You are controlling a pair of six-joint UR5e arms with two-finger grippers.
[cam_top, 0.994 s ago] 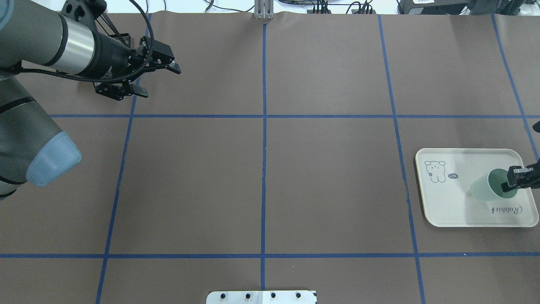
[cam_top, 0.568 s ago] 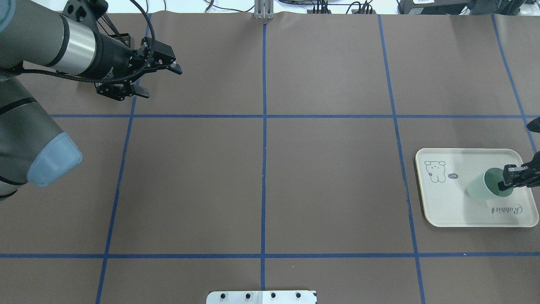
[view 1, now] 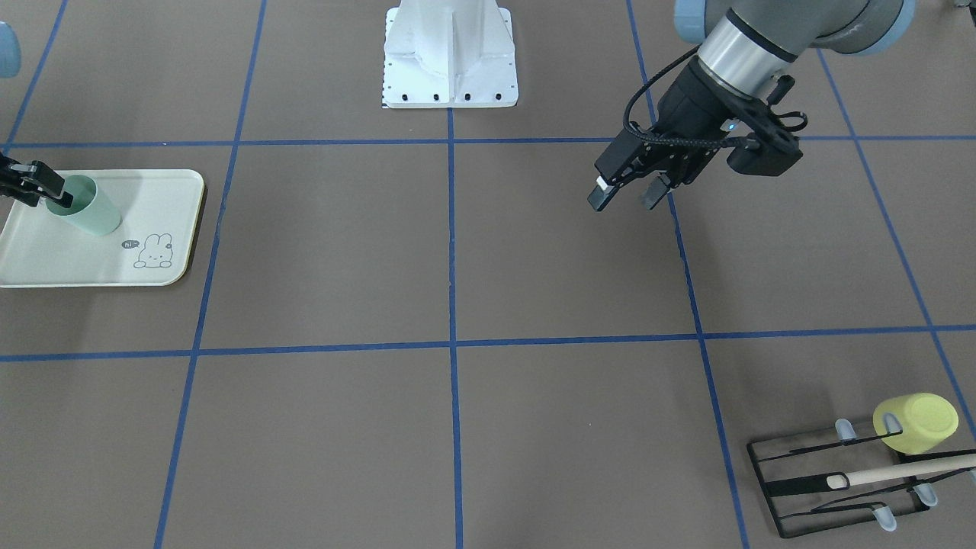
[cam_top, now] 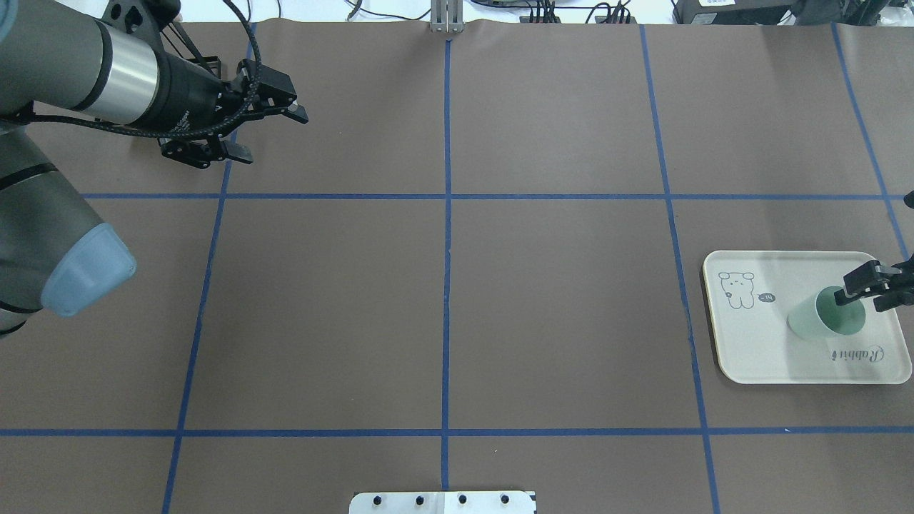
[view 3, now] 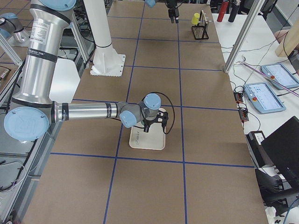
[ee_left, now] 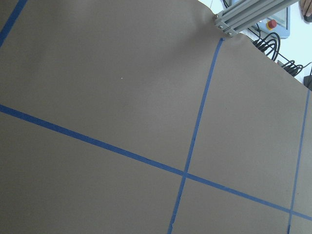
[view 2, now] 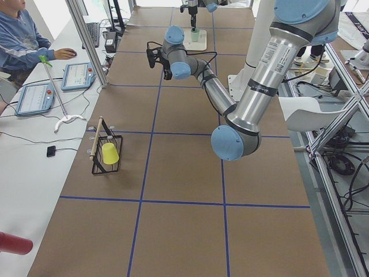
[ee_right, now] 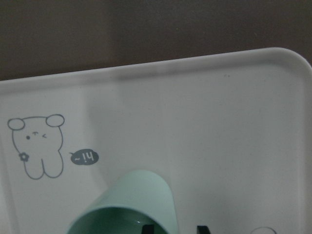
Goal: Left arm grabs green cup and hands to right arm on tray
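Because the tray (cam_top: 757, 357) is where the cup should end up, the green cup (cam_top: 821, 323) stands on it, mouth up. It is low at the right edge of the overhead view, near the robot. The right tool (cam_top: 867, 296) sits at the right side of the cup's rim. One finger hangs inside the mouth and one outside, so the thin wall is between them. That is a good way to carry a cup with no handle. The fingers look spread with a small gap, so I think this tool is loose and grips nothing.

Farther off, in the upper left, the left tool (cam_top: 271, 135) hangs over the brown surface (cam_top: 557, 300). Its fingers are wide apart and empty. It is well away from the tray, likely because its part is done.

Farthest off, at the lower right of the front view, a yellow cup (view 1: 915, 423) lies on a black rack (view 1: 801, 488).
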